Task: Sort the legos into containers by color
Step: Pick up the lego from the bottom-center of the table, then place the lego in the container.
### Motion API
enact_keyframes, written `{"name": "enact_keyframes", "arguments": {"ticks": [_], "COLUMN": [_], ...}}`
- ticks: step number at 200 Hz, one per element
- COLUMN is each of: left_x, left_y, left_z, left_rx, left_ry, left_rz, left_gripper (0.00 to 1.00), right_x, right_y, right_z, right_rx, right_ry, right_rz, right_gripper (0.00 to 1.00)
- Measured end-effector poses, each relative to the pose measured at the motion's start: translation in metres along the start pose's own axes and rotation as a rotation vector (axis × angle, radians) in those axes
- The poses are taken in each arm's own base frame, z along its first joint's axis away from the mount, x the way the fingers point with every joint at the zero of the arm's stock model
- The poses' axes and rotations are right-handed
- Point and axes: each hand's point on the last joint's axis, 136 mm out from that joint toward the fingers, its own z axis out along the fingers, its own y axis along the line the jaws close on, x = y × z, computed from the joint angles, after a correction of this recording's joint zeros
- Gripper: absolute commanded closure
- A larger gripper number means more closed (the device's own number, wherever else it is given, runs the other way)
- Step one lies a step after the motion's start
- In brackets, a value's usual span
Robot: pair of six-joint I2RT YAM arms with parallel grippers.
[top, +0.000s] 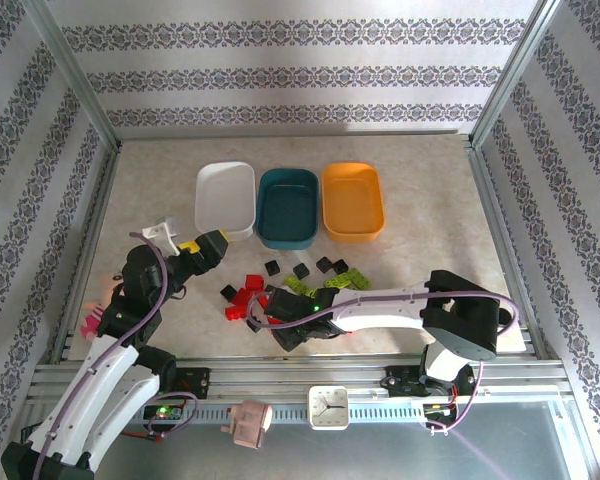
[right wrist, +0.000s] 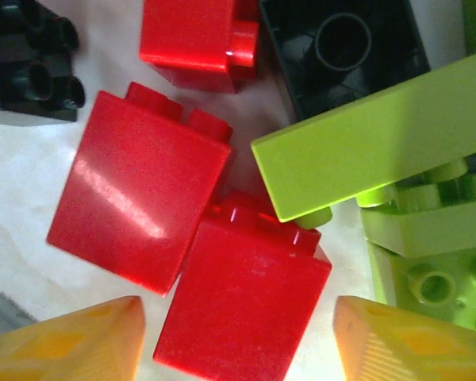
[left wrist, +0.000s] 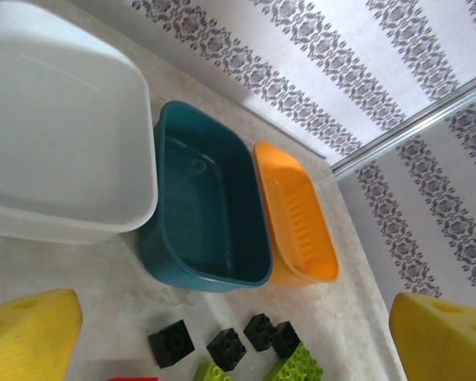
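Note:
Red [top: 248, 293], black [top: 300, 270] and lime green legos [top: 350, 280] lie in a loose pile on the table in front of three containers: a white tub [top: 225, 198], a teal tub [top: 288, 207] and an orange tub [top: 353, 200], all empty. My right gripper [top: 280, 318] is down in the pile. Its open yellow fingers [right wrist: 71, 341] straddle a red brick [right wrist: 242, 298], with a gap on each side. Another red brick [right wrist: 139, 206] and a green brick [right wrist: 373, 155] touch it. My left gripper [top: 212, 247] hovers open and empty left of the pile, facing the teal tub [left wrist: 210, 214].
A small clock [top: 329, 406] and a pink object [top: 250, 422] sit on the front rail between the arm bases. Something pink [top: 90, 322] lies at the table's left edge. Metal frame posts and patterned walls enclose the table.

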Motion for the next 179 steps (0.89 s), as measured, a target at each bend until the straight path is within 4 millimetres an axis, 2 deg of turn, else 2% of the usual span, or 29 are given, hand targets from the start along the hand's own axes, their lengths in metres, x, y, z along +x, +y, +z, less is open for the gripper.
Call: {"name": "enact_keyframes", "arguments": {"ticks": [41,76,102,125,138,145,160,179], "left_x": [0.003,0.003,0.007,0.010,0.013,0.016,0.023,0.037], "left_y": [0.003,0.004,0.011,0.014,0.015,0.016,0.021,0.031], "left_z": [-0.002,-0.004,-0.002,0.001,0.003,0.005,0.011,0.018], "left_rx": [-0.030,-0.044,-0.073,-0.085,-0.086,-0.088,-0.098,-0.120], "left_ry": [0.028,0.037,0.055,0.071,0.086,0.098,0.131,0.186], "left_rz": [0.016,0.029,0.034,0.038,0.036,0.035,0.028,0.015], "left_gripper": [0.01,0.01,0.01,0.01,0.01,0.01,0.01,0.01], "right_x": [0.001,0.009,0.017,0.002,-0.018,-0.029,-0.056,-0.083], "right_y": [-0.001,-0.003,-0.006,-0.016,-0.038,-0.056,-0.105,-0.166], "right_z": [0.004,-0.003,-0.030,-0.065,-0.085,-0.094,-0.110,-0.119], "right_rx": [0.013,-0.016,-0.075,-0.140,-0.142,-0.124,-0.064,0.023], "right_ry": [0.008,-0.004,-0.049,-0.149,-0.233,-0.273,-0.353,-0.412], "right_rz": [-0.006,-0.009,-0.014,0.033,0.097,0.144,0.270,0.417], "right_gripper": [0.63,0.72,0.75,0.76,0.76,0.76,0.76,0.77]}}
